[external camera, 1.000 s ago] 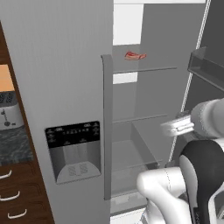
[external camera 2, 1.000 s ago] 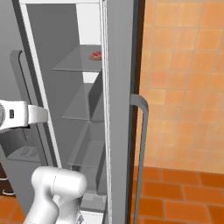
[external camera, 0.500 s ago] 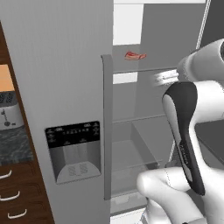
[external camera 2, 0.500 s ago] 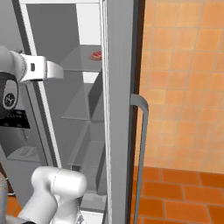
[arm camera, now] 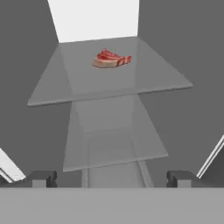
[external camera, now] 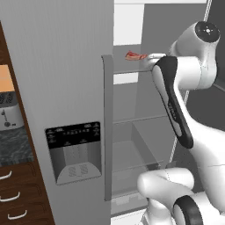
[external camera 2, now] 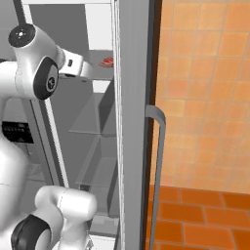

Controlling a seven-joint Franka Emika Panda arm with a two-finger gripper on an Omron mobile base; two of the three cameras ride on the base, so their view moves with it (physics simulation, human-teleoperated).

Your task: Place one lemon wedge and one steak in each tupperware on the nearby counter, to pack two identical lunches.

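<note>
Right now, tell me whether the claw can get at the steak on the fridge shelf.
Probably yes. The claw is open and aimed into the fridge, and the steak lies alone on the upper glass shelf, with nothing between them. It sits toward the back, so the arm must reach further in.

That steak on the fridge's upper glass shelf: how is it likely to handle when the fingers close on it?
The steak lies flat and thin, so it will probably sag if gripped at one edge. On the smooth glass shelf it may slide when nudged. It looks small, so likely light.
</note>
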